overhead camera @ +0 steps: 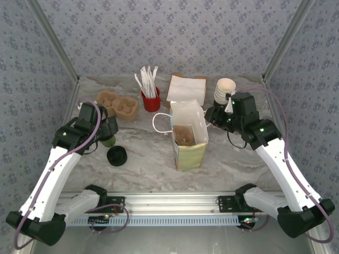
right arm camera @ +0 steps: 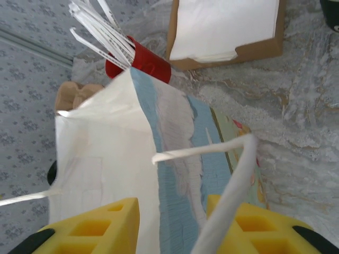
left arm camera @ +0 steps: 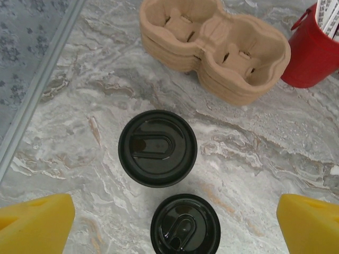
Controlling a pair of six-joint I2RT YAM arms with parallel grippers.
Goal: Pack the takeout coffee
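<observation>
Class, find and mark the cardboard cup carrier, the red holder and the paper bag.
cardboard cup carrier (left arm camera: 209, 39): left wrist view, ridge between its wells.
red holder (left arm camera: 310, 61): left wrist view, its outer wall.
paper bag (overhead camera: 190, 154): top external view, its front wall.

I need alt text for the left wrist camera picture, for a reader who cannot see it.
Two round black lids sit on a marble table before the open left claw. Beyond them are stacked cardboard cup carriers and a red holder.
</observation>
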